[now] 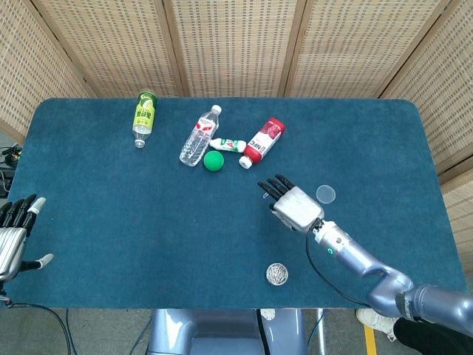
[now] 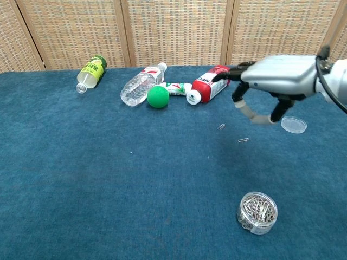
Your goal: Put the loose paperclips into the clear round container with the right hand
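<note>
Two loose paperclips lie on the blue cloth, one [image 2: 221, 127] to the left of the other [image 2: 243, 140]. In the head view my right hand [image 1: 293, 205] covers them. That hand [image 2: 274, 81] hovers well above the table over the clips, fingers spread and curved downward, holding nothing. The clear round container [image 1: 276, 274] [image 2: 257, 213], filled with several paperclips, stands near the front edge, nearer to me than the hand. Its flat clear lid [image 1: 325, 194] [image 2: 293, 125] lies to the right of the hand. My left hand [image 1: 15, 233] rests open at the far left edge.
At the back of the table lie a green bottle [image 1: 145, 115], a clear water bottle [image 1: 198, 135], a green ball [image 1: 213, 160], a white tube [image 1: 229, 145] and a red-and-white bottle [image 1: 264, 140] [image 2: 211, 83]. Wicker screens stand behind the table.
</note>
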Robot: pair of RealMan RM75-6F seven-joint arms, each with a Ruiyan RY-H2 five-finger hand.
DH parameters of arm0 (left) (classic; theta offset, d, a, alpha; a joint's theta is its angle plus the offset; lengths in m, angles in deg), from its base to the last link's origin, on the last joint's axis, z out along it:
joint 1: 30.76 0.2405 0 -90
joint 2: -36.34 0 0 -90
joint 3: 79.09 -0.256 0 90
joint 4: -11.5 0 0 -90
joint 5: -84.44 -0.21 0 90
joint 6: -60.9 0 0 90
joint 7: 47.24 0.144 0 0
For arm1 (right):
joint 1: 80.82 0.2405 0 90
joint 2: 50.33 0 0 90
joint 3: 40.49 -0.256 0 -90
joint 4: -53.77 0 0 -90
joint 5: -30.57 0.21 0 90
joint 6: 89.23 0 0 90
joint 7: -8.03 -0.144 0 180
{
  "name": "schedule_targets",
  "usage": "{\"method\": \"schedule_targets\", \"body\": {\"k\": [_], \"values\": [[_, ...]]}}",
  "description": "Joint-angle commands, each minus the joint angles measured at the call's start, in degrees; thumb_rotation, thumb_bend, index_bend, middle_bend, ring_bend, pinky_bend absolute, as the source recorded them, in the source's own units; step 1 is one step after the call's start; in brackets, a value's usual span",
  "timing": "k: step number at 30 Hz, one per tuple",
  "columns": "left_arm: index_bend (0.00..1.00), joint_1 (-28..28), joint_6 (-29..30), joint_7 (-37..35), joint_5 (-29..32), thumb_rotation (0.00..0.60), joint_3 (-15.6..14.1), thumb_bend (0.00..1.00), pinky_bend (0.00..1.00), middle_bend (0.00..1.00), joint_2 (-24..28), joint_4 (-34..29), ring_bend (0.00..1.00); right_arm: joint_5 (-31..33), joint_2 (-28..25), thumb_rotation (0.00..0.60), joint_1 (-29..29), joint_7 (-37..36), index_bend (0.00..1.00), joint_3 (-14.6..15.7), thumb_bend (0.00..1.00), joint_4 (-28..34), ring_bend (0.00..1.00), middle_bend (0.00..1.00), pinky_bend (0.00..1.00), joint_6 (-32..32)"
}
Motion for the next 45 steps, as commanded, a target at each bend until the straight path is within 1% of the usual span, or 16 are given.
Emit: {"method": "schedule_targets", "body": {"k": [1, 4, 9, 16, 20, 22, 31, 45], "values": [[0.0, 0.0, 0.1, 0.1, -0.2, 0.6, -0.1, 0.0, 0.0, 0.0, 0.0, -0.1, 0.0, -3.5, -1.5, 0.6, -1.5, -1.0, 0.63, 2.7, 0.55, 3.0, 0.0, 0.0, 0.0, -1.7], [0.0, 0.1, 0.2, 0.2, -0.4, 0.6, -0.1, 0.0, 0.0, 0.0, 0.0, -0.3, 0.0, -6.8, -2.1, 0.6, -2.4, -2.5, 0.63, 5.0, 0.55, 4.3, 0.0, 0.0, 0.0, -3.0], [0.0, 0.0, 0.0, 0.5, -0.3, 0.6, -0.1, 0.0, 0.0, 0.0, 0.0, -0.3, 0.0, -10.4, -2.1, 0.6, -3.4, -4.1, 0.63, 8.2, 0.55, 5.7, 0.0, 0.0, 0.0, -3.6], [0.0, 0.0, 0.0, 0.8, -0.3, 0.6, -0.2, 0.0, 0.0, 0.0, 0.0, -0.5, 0.0, -12.9, -1.1, 0.6, -4.3, -4.1, 0.64, 10.5, 0.56, 7.2, 0.0, 0.0, 0.0, -3.2], [0.0, 0.0, -0.1, 0.8, -0.3, 0.6, -0.2, 0.0, 0.0, 0.0, 0.0, -0.5, 0.0, -13.0, 0.0, 0.6, -4.7, -4.2, 0.64, 10.7, 0.56, 7.6, 0.0, 0.0, 0.0, -2.8], [0.0, 0.1, 0.1, 0.8, -0.5, 0.6, -0.3, 0.0, 0.0, 0.0, 0.1, -0.6, 0.0, -12.6, 1.3, 0.6, -4.5, -4.0, 0.64, 10.3, 0.56, 7.5, 0.0, 0.0, 0.0, -2.1], [0.0, 0.2, 0.1, 0.4, -0.6, 0.6, -0.3, 0.0, 0.0, 0.0, 0.3, -0.6, 0.0, -10.8, 3.8, 0.6, -4.2, -1.2, 0.64, 8.9, 0.56, 6.3, 0.0, 0.0, 0.0, 0.2], [0.0, 0.2, 0.1, -0.1, -0.6, 0.6, -0.2, 0.0, 0.0, 0.0, 0.4, -0.5, 0.0, -9.5, 4.1, 0.6, -4.7, 0.1, 0.64, 8.7, 0.56, 6.1, 0.0, 0.0, 0.0, 1.2]]}}
